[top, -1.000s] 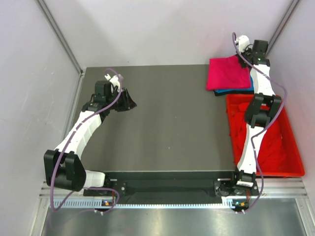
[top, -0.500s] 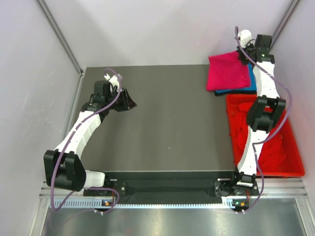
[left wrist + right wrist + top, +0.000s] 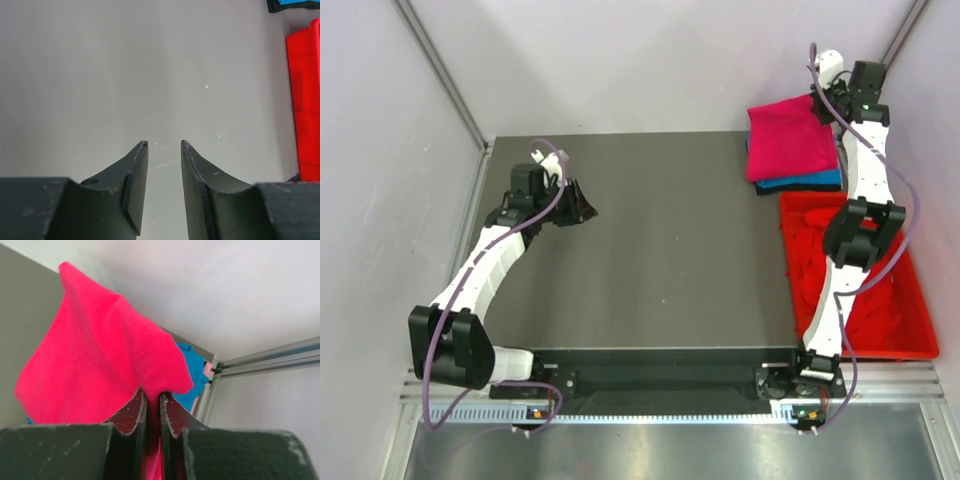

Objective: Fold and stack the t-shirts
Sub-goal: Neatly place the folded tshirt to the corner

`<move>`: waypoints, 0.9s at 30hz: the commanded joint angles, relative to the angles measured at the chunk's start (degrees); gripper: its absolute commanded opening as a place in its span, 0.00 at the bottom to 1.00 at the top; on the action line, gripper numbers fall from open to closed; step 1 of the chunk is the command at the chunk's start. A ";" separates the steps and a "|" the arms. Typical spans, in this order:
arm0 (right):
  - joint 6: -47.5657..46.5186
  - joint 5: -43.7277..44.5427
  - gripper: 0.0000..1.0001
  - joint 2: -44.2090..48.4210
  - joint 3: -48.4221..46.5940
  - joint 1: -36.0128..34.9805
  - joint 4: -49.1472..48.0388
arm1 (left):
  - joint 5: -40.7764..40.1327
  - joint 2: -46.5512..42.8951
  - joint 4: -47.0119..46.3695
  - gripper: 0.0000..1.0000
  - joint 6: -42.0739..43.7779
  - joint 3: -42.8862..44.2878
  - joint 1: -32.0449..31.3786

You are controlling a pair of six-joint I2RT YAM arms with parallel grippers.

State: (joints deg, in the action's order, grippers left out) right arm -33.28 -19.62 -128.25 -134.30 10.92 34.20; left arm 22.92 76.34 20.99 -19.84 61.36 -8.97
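Pink t-shirt, pinched by the right pincer, has slid back over the blue t-shirt (squaring the shirt stack, probably); left pincer spread, empty.

Your top view looks steeply down from the near edge over the whole table. Your left wrist view skims low across it toward the red crate at right. Your right wrist view crowds the pink t-shirt, which sits upper right in the top view.
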 commanded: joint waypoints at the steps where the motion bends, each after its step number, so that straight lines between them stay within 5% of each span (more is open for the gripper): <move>1: 0.49 -2.27 0.00 -1.74 -4.30 2.18 -5.88 | 0.81 -0.66 -2.54 0.38 -0.29 -0.28 0.27; 10: 2.42 -0.43 0.06 -12.90 -6.06 3.50 -15.73 | 1.51 1.44 -2.71 0.38 -0.73 -0.19 0.71; 11: 3.99 0.97 0.20 -13.69 -5.97 3.50 -18.00 | 1.95 1.62 -2.80 0.38 -0.91 -0.10 0.80; 13: 4.62 3.35 0.32 -15.10 -5.89 3.67 -22.14 | 2.22 2.50 -2.97 0.38 -1.08 -0.02 0.89; 17: 8.13 6.60 0.74 -14.58 -5.63 3.85 -25.75 | 3.27 3.20 -3.06 0.38 -1.52 0.07 0.89; 18: 8.92 7.30 0.78 -13.01 -5.10 3.85 -26.11 | 3.71 3.38 -3.15 0.38 -1.61 0.07 0.89; 22: 14.19 9.07 0.87 -7.03 0.34 3.59 -27.60 | 4.15 2.51 -3.15 0.38 -1.70 -0.19 0.89; 27: 19.21 8.55 0.81 -0.78 7.38 0.86 -24.63 | 4.59 1.27 -3.42 0.39 -1.70 -0.37 0.89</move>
State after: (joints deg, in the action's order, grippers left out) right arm -18.96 -11.00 -136.88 -128.57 13.41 11.60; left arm 26.06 79.99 20.53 -21.17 61.36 -8.32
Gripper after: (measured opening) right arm 0.833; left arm 0.384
